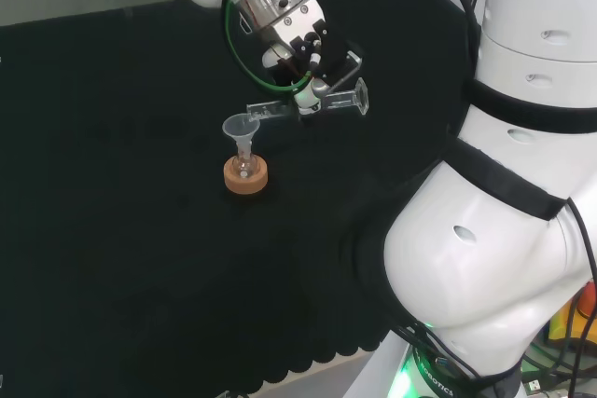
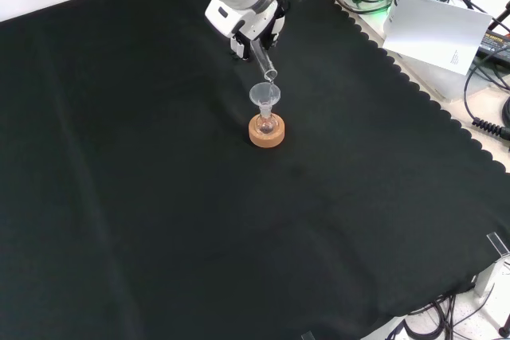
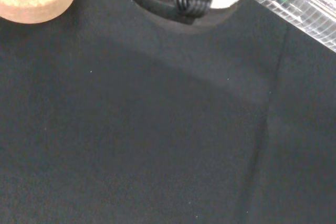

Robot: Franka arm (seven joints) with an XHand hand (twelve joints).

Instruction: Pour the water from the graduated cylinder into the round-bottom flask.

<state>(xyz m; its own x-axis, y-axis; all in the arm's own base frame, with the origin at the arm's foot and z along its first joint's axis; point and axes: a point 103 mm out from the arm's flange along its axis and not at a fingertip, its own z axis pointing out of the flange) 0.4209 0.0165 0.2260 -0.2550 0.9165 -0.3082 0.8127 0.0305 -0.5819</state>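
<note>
Front view, near to far: cork stand [image 2: 266, 133] with round-bottom flask [image 2: 267, 123], funnel [image 2: 264, 95] in its neck. Graduated cylinder [image 2: 264, 60] tipped, mouth over the funnel. Hand [image 2: 253, 31] fingers curled round the cylinder.

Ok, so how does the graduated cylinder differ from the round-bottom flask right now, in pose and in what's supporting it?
The graduated cylinder lies tipped nearly level in the air; the round-bottom flask stands upright. The cylinder is held by the hand, while the flask sits in a cork ring on the black cloth. The flask carries a funnel; the cylinder's mouth is at that funnel. Both are clear.
</note>
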